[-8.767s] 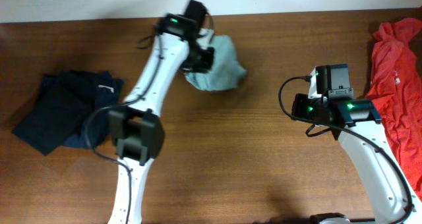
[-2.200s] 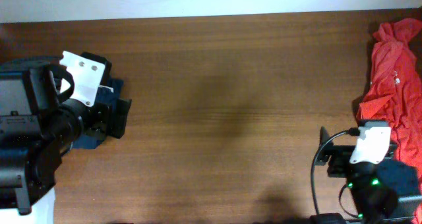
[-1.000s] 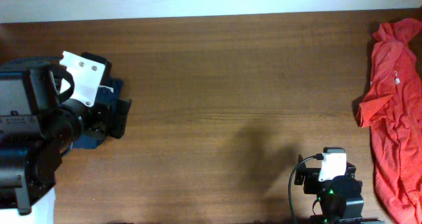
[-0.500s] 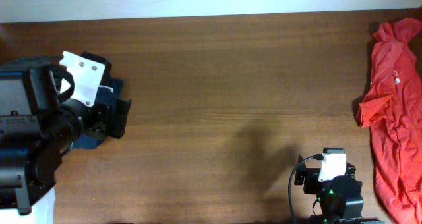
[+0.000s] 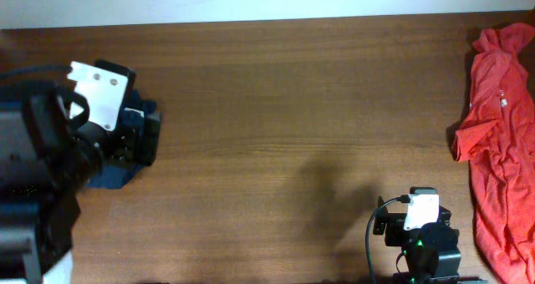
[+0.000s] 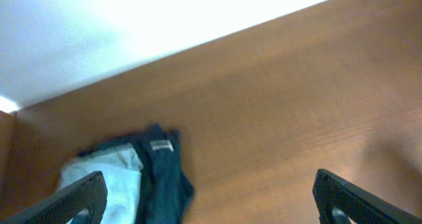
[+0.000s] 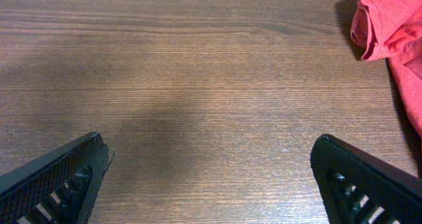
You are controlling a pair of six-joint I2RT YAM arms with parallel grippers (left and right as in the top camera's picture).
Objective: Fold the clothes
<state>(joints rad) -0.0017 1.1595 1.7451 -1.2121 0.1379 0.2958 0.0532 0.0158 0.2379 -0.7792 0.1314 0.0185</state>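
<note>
A: Right gripper (image 7: pixel 208 145) is sitting at the near edge, jaws spread wide, gripping nothing, only bare table (image 7: pixel 198 72) under it.
B: Left gripper (image 6: pixel 210 178)?
A: Also gaping wide and empty. It's hanging over the left end, where the pale T-shirt (image 6: pixel 112 171) is lying bunched against the navy garment (image 6: pixel 165 181). It's well above the cloth, not touching it.
B: So a pinch there is risking both fabrics.
A: Yes. Thin cotton, layers overlapping. The fingers (image 6: pixel 79 197) would likely catch navy cloth along with it, or several folds at once, and the shirt would come up as a lump instead of by an edge.
B: Overhead helping?
A: No, the left arm (image 5: pixel 50 150) is covering the shirt there.
B: Further out?
A: Red-orange garment (image 5: pixel 497 109) is sprawling along the right end, well apart. Right arm (image 5: pixel 422 242) sweeping across is risking a snag on it.
</note>
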